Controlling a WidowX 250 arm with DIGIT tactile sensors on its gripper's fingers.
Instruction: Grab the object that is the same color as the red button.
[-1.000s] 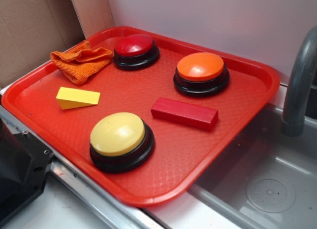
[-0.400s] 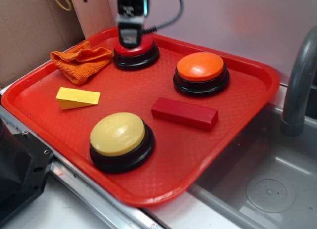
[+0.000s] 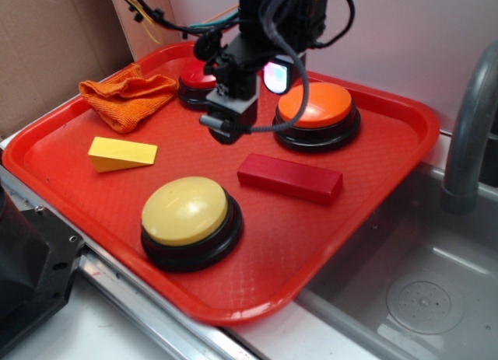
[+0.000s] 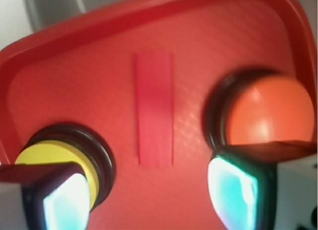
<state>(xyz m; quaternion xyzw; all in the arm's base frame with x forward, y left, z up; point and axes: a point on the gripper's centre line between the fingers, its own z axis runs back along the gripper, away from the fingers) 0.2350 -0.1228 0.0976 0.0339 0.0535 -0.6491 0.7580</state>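
Note:
The object, a long flat glossy red block (image 3: 289, 177), lies on the red tray (image 3: 85, 193) between the orange and yellow buttons. In the wrist view the block (image 4: 155, 108) sits lengthwise ahead of my gripper (image 4: 149, 200), which is open with nothing between its fingers. From outside, my gripper (image 3: 231, 125) hangs over the tray, just left of and behind the block, apart from it. The red button (image 3: 193, 78) at the back of the tray is partly hidden behind the arm.
An orange button (image 3: 315, 107) stands right of the gripper and a yellow button (image 3: 185, 212) in front. A yellow wedge (image 3: 122, 152) and an orange cloth (image 3: 128, 96) lie at the left. A sink (image 3: 405, 290) and grey faucet (image 3: 467, 142) are at the right.
The arm came into view above the red button, then moved forward and right. It now hangs lower, close to the red block. Nothing on the tray has shifted.

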